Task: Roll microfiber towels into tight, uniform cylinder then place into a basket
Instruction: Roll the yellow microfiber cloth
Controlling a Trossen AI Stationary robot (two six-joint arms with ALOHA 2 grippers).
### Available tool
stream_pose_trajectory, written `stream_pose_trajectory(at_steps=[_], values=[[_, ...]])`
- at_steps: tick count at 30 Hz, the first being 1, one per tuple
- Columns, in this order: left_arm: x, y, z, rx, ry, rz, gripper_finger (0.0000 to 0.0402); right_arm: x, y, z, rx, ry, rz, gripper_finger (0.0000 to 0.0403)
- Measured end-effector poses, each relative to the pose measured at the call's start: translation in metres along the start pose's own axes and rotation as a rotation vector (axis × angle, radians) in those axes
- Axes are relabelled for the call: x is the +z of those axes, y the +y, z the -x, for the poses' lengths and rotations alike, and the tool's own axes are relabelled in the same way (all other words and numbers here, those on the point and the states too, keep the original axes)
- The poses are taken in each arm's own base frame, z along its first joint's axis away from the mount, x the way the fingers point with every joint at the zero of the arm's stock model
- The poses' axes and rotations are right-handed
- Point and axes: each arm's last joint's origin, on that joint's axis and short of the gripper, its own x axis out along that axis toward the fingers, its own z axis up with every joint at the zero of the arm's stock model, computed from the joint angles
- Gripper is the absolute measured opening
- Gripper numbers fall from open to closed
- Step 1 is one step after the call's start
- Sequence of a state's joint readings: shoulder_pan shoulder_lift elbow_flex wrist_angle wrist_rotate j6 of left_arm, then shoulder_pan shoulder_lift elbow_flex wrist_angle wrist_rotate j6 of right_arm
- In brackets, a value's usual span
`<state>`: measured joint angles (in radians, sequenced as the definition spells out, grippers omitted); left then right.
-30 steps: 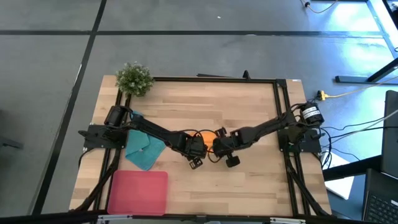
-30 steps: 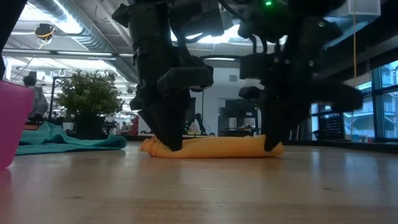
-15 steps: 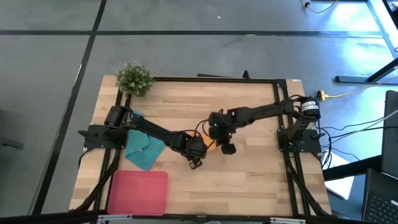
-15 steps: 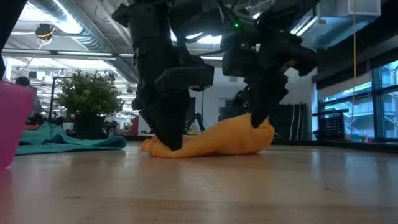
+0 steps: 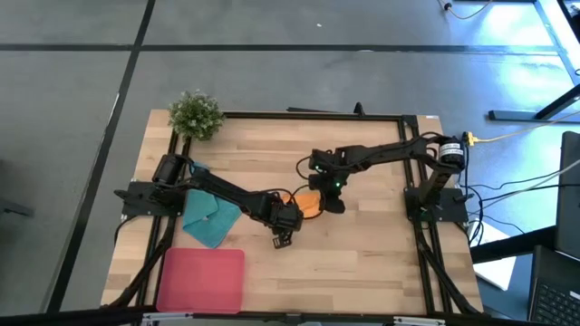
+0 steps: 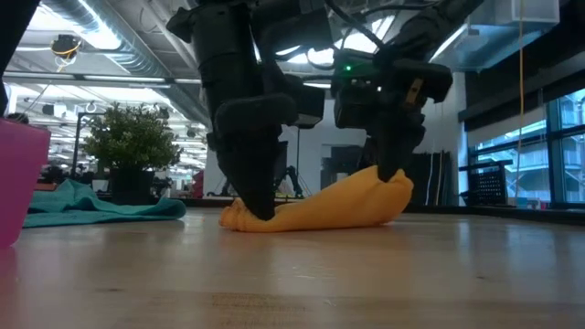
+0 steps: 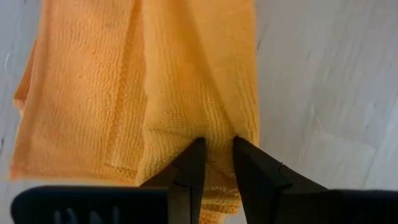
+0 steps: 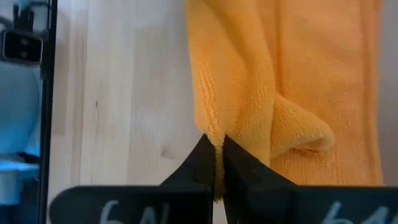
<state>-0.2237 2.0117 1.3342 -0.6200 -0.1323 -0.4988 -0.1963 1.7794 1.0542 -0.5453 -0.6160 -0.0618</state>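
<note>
Here, left gripper (image 7: pixel 216 152) rests part open on one end of the orange towel (image 6: pixel 320 206) and right gripper pinches the other, right of the basket (image 5: pixel 201 279); right end raised.

From above, both arms cover most of the orange towel (image 5: pixel 310 203). In the low view, the basket (image 6: pixel 20 183) at nine o'clock is cut off.

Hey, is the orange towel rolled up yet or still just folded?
Folded, not rolled. The orange towel lies in loose flat layers, one end under the left gripper's part-open fingers on the table, the other lifted by the right gripper.
</note>
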Motion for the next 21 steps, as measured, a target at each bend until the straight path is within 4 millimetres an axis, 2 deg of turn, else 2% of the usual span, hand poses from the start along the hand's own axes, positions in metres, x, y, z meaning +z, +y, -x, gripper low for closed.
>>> stream_pose_trajectory(at_steps=[9,16,21], values=[[0.001,-0.001,0.000,-0.022,-0.003,-0.064,0.0080,0.003,-0.023,0.013,0.014,-0.077,-0.132,0.0010],[0.001,-0.001,0.000,-0.024,-0.003,-0.093,0.0080,-0.001,-0.047,0.008,0.151,-0.084,-0.233,0.0010],[0.001,-0.001,0.000,-0.027,-0.003,-0.111,0.0080,-0.001,-0.051,0.008,0.161,-0.095,-0.239,0.0010]])
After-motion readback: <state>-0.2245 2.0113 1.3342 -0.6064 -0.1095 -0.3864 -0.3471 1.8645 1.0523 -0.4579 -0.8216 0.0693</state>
